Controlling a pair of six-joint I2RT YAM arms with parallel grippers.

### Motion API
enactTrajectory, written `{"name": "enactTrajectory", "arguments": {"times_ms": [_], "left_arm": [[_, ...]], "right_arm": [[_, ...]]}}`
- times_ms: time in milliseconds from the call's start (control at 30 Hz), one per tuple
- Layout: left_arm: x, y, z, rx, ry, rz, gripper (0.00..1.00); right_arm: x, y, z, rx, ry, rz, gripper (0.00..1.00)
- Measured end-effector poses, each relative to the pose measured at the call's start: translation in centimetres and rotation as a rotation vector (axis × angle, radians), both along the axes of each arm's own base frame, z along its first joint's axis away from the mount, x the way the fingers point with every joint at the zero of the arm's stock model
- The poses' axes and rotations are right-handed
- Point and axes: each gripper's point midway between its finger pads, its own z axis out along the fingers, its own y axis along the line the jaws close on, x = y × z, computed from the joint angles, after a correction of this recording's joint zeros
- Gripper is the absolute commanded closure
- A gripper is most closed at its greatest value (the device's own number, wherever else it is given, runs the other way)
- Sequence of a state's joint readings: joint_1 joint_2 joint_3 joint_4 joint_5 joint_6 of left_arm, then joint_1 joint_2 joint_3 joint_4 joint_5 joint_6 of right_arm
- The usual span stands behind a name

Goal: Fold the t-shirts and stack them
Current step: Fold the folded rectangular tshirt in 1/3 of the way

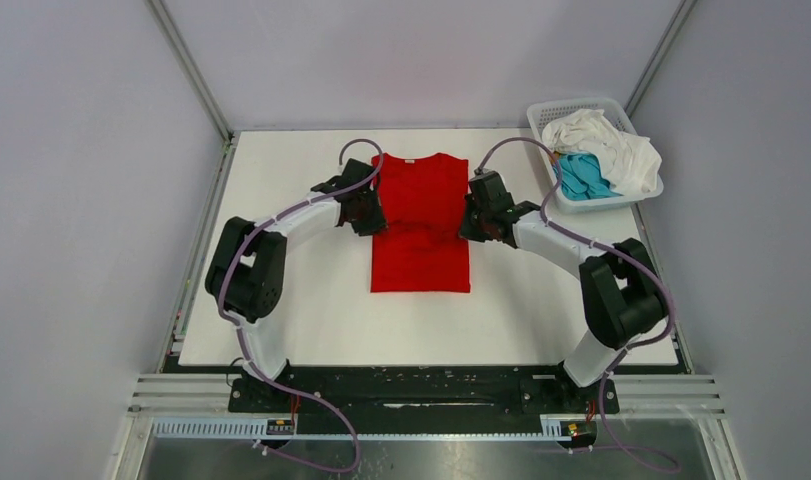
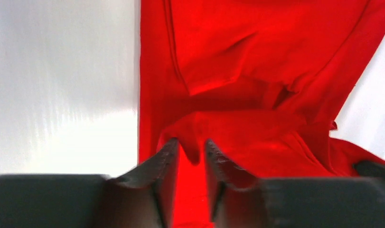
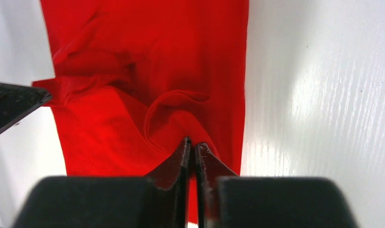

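One red t-shirt [image 1: 421,240] lies folded lengthwise on the desk [image 1: 311,300], with two grippers flanking it. The left gripper [image 2: 189,145] has its fingers slightly parted around a raised fold. The right gripper [image 3: 192,141] has its fingers pinched on another. Far right of it, one basket [image 1: 581,104] holds one white t-shirt [image 1: 611,145] and one teal-blue t-shirt [image 1: 584,176].

Walls: back wall [image 1: 411,60], left wall [image 1: 71,200] and right wall [image 1: 751,150], all plain pale grey.
Furniture: white table [image 1: 311,330], smooth top.
Frame: metal posts [image 1: 191,70] at both back corners; aluminium rail [image 1: 181,395] along the near edge.
Light: even, diffuse, with soft glare streaks on the tabletop.
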State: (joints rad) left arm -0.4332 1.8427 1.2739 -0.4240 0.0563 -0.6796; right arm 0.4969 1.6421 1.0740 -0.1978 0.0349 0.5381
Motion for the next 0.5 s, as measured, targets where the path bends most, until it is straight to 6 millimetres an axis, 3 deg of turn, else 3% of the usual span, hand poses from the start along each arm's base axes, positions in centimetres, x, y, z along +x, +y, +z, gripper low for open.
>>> {"name": "enactTrajectory", "arguments": {"times_ms": [100, 167, 333, 400, 500], "left_arm": [[0.9, 0.2, 0.6, -0.013, -0.014, 0.015, 0.29], [1.6, 0.0, 1.5, -0.032, -0.032, 0.012, 0.22], [0.9, -0.1, 3.5, -0.084, -0.068, -0.01, 0.16], [-1.0, 0.3, 4.0, -0.104, -0.077, -0.021, 0.15], [-5.1, 1.5, 3.7, -0.121, -0.063, -0.033, 0.16]], "right_arm": [[1.1, -0.3, -1.4, -0.004, 0.016, -0.024, 0.41], [1.4, -0.7, -2.0, -0.008, 0.027, -0.041, 0.26], [1.7, -1.0, -0.6, 0.007, -0.022, -0.043, 0.17], [0.9, -1.3, 0.5, 0.032, -0.054, -0.035, 0.16], [-2.1, -1.9, 1.4, 0.081, -0.074, -0.01, 0.18]]}}
